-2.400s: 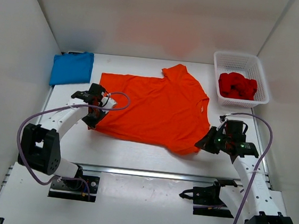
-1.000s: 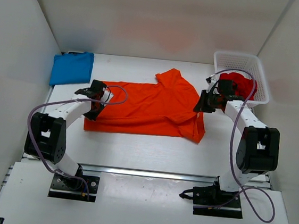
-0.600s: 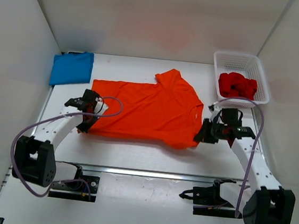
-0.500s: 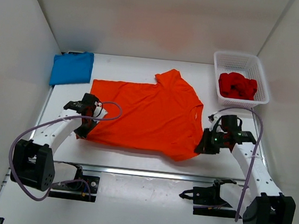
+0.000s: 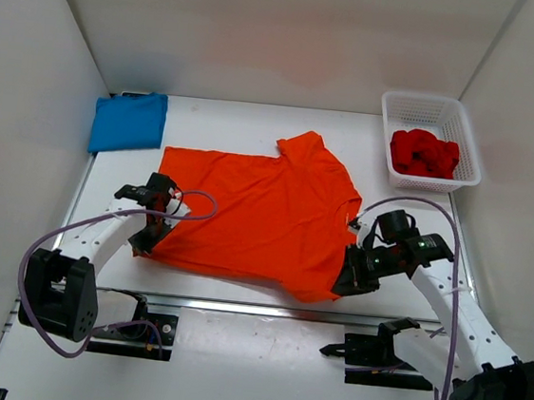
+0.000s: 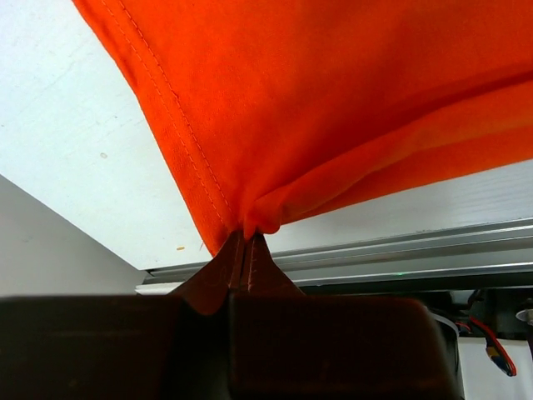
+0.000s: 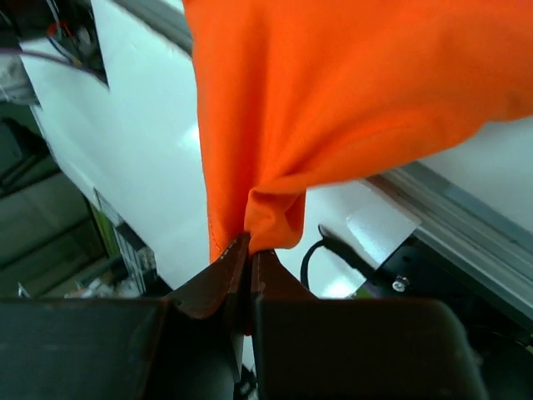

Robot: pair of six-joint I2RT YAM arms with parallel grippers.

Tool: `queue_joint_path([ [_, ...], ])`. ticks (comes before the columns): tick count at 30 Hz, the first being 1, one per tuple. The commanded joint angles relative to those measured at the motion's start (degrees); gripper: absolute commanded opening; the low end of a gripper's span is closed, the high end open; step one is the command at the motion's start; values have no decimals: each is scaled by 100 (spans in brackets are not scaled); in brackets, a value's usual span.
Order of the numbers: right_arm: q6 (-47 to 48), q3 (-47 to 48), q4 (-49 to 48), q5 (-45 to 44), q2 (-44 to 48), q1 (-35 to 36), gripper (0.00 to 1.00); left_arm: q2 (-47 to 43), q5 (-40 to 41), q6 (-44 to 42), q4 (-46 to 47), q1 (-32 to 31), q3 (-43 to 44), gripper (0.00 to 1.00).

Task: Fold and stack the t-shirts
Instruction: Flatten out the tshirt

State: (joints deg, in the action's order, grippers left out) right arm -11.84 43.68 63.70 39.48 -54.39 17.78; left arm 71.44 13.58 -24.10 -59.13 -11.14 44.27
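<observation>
My left gripper (image 6: 247,243) is clamped on the near-left hem corner of the orange t-shirt (image 5: 256,213). My right gripper (image 7: 250,250) pinches its near-right edge. On both, the fingertips are pressed together with cloth bunched between them, so the gripped edge itself is hidden. Wrist views cut off most of the shirt. It lies spread across the middle of the table (image 5: 237,120). Far left: blue t-shirt (image 5: 129,121), folded flat. Far right: red t-shirt (image 5: 424,153), crumpled in the white basket (image 5: 436,107) — shape unreadable.

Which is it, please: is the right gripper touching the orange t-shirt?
Touching. The right wrist view shows the right gripper pinching the orange t-shirt's bunched edge.
</observation>
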Motion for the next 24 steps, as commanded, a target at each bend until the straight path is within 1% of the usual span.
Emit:
queue_joint_path([
  [1,50,271,-347,-227,-52,-483,0,-130,13,28,148,32,-85,0],
  [3,164,535,-919,-528,-395,-749,0,-139,135,19,200,50,-85,0],
  [4,208,728,-1260,-747,-667,-732,1,-96,171,19,288,15,-129,0],
  [5,286,834,-1377,-906,-826,-697,0,-78,249,10,367,-2,-164,0],
  [6,400,1113,-1648,-968,-1202,-645,0,-95,328,10,455,6,-121,0],
  [8,629,1475,-1773,-829,-1992,-662,1,-43,408,10,595,-20,-129,0],
  [11,981,1959,-1712,-1222,-2776,-522,0,1,514,63,824,-20,-59,0],
  [12,1068,2038,-1773,-1450,-2848,-460,0,45,566,107,964,23,-76,0],
  [14,1104,2188,-1878,-1514,-3173,-346,0,98,531,194,1000,-11,11,0],
  [19,938,2635,-2116,-1821,-3621,-582,0,361,399,423,1158,24,143,0],
  [23,735,3014,-2222,-1409,-4008,-1048,0,572,549,660,1281,129,240,0],
  [24,701,3049,-2230,-1339,-4061,-1049,0,590,575,730,1325,86,249,0],
])
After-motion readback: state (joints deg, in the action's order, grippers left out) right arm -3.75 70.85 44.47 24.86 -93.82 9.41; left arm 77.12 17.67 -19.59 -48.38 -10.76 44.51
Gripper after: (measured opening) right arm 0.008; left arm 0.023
